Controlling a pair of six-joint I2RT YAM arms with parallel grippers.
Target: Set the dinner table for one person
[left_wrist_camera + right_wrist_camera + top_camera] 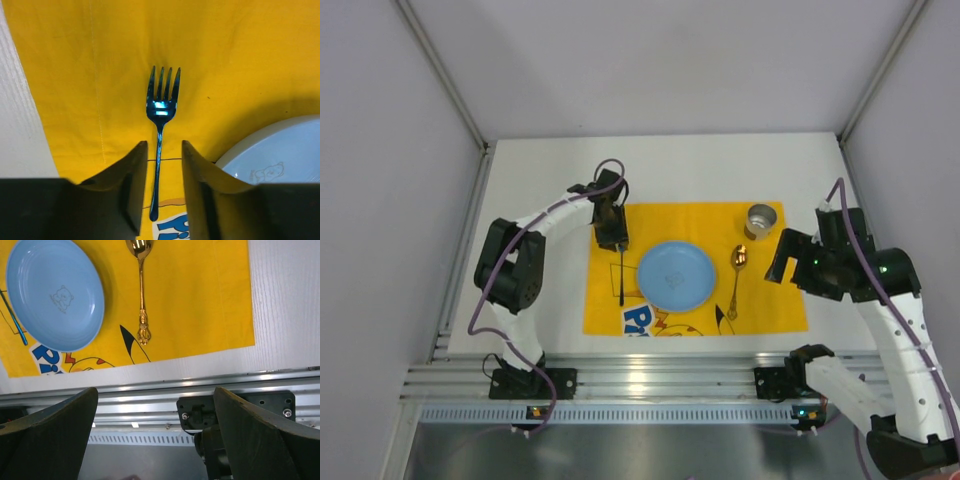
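Observation:
The white dinner table [540, 190] carries a yellow printed mat [775, 300]. On the mat lie a light blue plate [671, 274], a dark blue fork [621, 280] to its left, a gold spoon [737, 278] to its right and a metal cup [760, 220] at the far right corner. My left gripper [612, 238] hovers low over the fork [161, 115]; its fingers [131, 180] straddle the handle without touching, narrowly open. The plate's rim [280, 150] is just to the right. My right gripper [782, 268] is wide open and empty [155, 390], right of the spoon [142, 290].
An aluminium rail [650, 380] runs along the table's near edge and carries both arm bases; it also shows in the right wrist view [150, 390]. Grey enclosure walls stand at the left, right and back. Bare white tabletop [285, 300] lies right of the mat.

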